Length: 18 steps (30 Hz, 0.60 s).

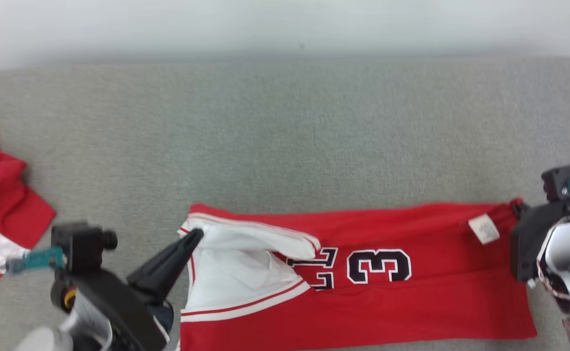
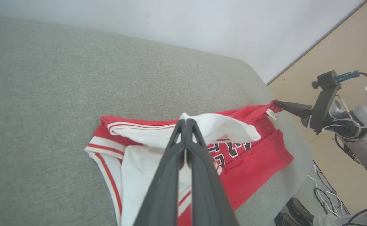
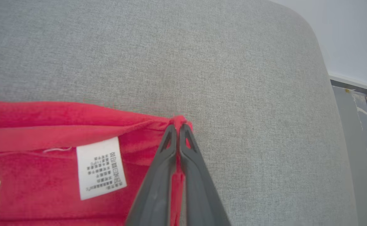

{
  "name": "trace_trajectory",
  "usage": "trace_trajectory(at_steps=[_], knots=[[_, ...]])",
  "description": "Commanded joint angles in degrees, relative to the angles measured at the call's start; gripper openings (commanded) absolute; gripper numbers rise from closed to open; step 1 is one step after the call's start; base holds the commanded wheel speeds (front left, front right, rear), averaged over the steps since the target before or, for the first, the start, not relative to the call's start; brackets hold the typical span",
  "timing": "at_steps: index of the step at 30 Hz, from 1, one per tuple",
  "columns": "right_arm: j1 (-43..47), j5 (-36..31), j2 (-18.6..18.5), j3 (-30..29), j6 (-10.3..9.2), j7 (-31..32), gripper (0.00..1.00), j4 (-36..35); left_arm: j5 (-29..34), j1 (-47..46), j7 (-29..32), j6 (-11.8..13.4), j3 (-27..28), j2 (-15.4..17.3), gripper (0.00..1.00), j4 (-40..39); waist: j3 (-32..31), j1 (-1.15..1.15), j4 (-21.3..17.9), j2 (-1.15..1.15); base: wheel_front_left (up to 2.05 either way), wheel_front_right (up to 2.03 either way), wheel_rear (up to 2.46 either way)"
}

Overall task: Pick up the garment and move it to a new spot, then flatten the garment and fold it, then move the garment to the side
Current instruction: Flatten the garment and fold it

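Grey upholstered surface (image 1: 285, 136) bearing a red jersey (image 1: 411, 302), spread left to right along its near edge. Left gripper (image 2: 186, 123) is clamped on the white lining at left, and right gripper (image 3: 177, 127) is clamped on the far right corner. Black numeral "3" (image 1: 379, 266) faces up. White care label (image 3: 101, 168), its print too small to read.

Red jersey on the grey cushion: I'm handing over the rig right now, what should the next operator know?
Left gripper: shut on the jersey, fingers pinching its white turned-over edge at the left end.
Right gripper: shut on the jersey's far right red corner, beside the care label.
Jersey: lies lengthwise across the near part of the grey cushion, number showing. A second red and white cloth lies at the far left.
Done: jersey set down and mostly flat.
To do: the white end is bunched; smooth it, finish the fold, then move the jersey aside.
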Motion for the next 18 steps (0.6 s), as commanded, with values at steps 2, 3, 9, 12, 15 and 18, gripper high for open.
trace_trajectory(at_steps=[2,3,9,12,15,18], knots=[[2.6,1.0,-0.3,-0.2,-0.13,0.8,0.0,-1.2,-0.1,3.3,-2.2,0.6,0.3,-0.8,0.0,-0.7,-3.0,0.01,2.1,0.0,0.0,0.0,0.0],[3.6,1.1,-0.3,-0.4,-0.13,1.0,0.0,-1.9,0.0,4.6,-3.3,0.7,0.1,-1.3,0.0,-0.9,-3.4,0.01,2.3,0.0,0.0,0.0,0.0],[9.4,2.1,0.4,-2.2,-0.13,2.2,0.0,-6.9,1.8,11.9,-10.4,2.9,-0.5,-4.6,0.0,0.8,-3.4,0.01,2.7,0.0,0.0,0.0,0.0],[11.0,1.7,0.5,-3.0,-0.14,2.4,0.0,-8.2,2.8,13.3,-11.8,2.9,-1.6,-5.8,0.0,2.0,-2.8,0.01,2.9,0.0,0.0,0.0,0.0],[11.9,1.1,0.8,-3.5,-0.14,2.5,0.0,-9.2,3.3,13.6,-12.6,2.8,-2.5,-6.9,0.0,3.5,-2.4,0.01,3.1,0.0,0.0,0.0,0.0],[12.5,0.5,0.5,-3.5,-0.14,2.5,0.0,-9.0,3.1,13.9,-13.2,2.4,-3.1,-8.0,0.0,5.0,-2.1,0.01,3.4,0.0,0.0,0.0,0.0]])
